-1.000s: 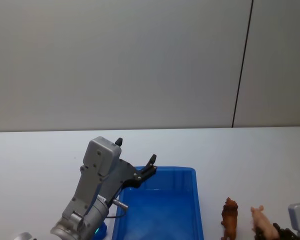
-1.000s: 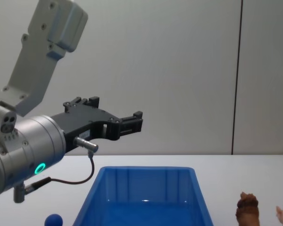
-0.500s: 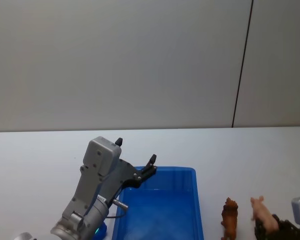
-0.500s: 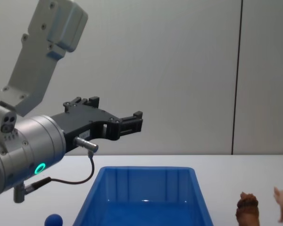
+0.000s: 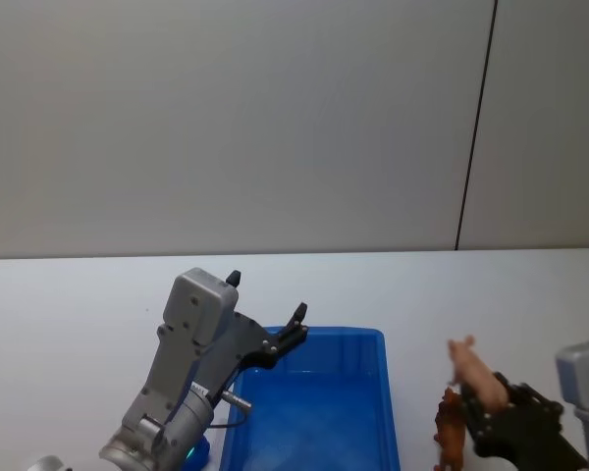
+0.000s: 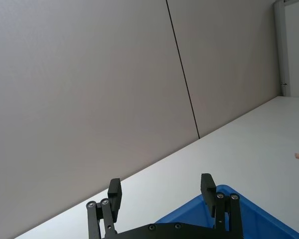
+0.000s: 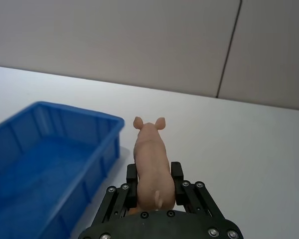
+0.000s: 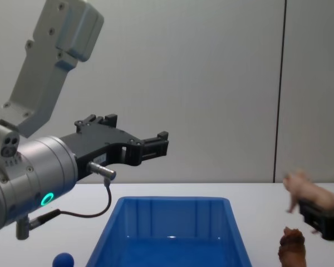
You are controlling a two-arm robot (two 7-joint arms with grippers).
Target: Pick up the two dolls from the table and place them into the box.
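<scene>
Raised off the table (image 5: 530, 294) since a second ago, the pink doll (image 7: 150, 149) now rides in the air, and the right gripper (image 7: 154, 177) has carried it toward the robot's left. The jaws are clamped on the doll's hindquarters. Its long axis runs straight out along the gripper's reach, snout and ears pointing away from the wrist.

Just below and to the left of the gripper, in the head view, the brown doll (image 5: 450, 432) stands upright on the table. It is near the right wall of the box (image 5: 344, 334) and partly hidden by the gripper.

The governing relation is lateral. The box lies wholly to the left of the held doll, with its right rim between the two, and the doll appears to sit higher than that rim. The delivery therefore probably calls for a leftward carry over the rim, then release. The right arm is also the nearer one to the brown doll.

Farther out, the left gripper (image 8: 136, 128) hangs above the box's far left corner, jaws apart and empty.
</scene>
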